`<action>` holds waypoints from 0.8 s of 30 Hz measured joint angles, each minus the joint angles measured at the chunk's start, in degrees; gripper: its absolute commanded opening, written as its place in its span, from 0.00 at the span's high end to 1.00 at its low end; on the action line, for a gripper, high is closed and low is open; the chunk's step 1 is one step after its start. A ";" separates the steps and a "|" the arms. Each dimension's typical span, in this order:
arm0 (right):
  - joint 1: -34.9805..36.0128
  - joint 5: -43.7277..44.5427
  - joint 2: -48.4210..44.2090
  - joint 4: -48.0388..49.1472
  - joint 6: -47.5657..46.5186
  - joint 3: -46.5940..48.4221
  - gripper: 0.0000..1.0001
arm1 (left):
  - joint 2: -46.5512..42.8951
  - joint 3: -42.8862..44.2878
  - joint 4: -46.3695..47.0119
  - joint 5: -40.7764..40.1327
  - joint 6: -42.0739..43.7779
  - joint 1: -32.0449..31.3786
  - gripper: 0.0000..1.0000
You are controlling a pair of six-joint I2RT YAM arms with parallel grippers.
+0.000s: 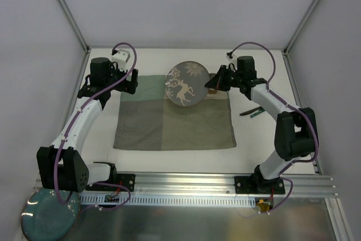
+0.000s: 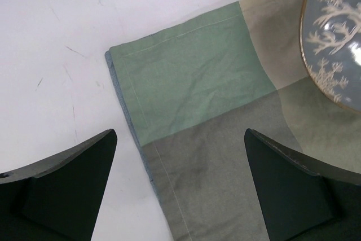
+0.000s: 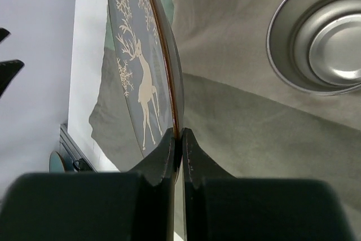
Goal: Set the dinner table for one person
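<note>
Right gripper [image 3: 179, 139]: clenched on the thin rim of the deer plate [image 3: 141, 83], which is held steeply tilted at the 12 o'clock edge of the mat [image 2: 192, 71].
Left gripper [image 2: 180, 134]: released, jaws wide, grasping nothing, over the mat's 10 o'clock corner.
Dinner table [image 1: 152, 57]: white top beneath everything, with the mat at its centre.
Slip risk: the edge pinch is narrow, so the plate could pivot or drop.
Collision risk: the metal bowl [image 3: 321, 38], at 2 o'clock in the right wrist view, lies near and could be struck as the plate is lowered.
</note>
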 measured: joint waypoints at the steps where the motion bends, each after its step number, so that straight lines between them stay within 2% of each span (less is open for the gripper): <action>1: 0.74 0.24 0.37 0.00 -0.07 -0.20 1.00 | 0.00 0.00 0.17 -0.07 0.04 0.00 0.01; 14: 10.05 1.64 2.45 -0.81 -1.20 -2.45 1.00 | 0.00 -0.31 1.86 -0.35 0.98 0.39 0.01; 24: 13.57 1.92 4.00 -1.51 -1.33 -2.47 1.00 | 0.00 -2.05 2.71 -0.46 1.36 0.76 0.01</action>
